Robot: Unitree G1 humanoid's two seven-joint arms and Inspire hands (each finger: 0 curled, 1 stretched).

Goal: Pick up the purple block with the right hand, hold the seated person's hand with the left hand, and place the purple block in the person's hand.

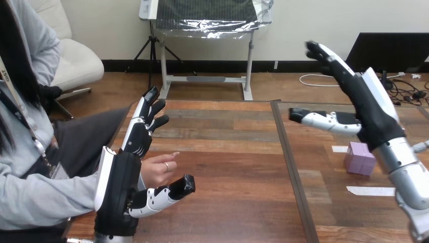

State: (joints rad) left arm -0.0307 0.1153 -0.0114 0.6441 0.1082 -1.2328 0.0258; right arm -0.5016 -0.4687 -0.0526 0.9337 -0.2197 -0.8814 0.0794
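Observation:
A purple block rests on the table at the right, partly behind my right forearm. My right hand is raised above and just left of it, open, fingers straight and thumb stretched to the left, holding nothing. At the left my left hand is open, fingers pointing away and thumb spread to the right. The person's hand lies on the table's left part, right beside my left palm, between its fingers and thumb. My fingers are not curled round it; I cannot tell whether the two touch.
The wooden table has a seam running front to back near its middle. Two white tape strips lie on the right part, one in front of the block and one to its left. The person sits at the left side.

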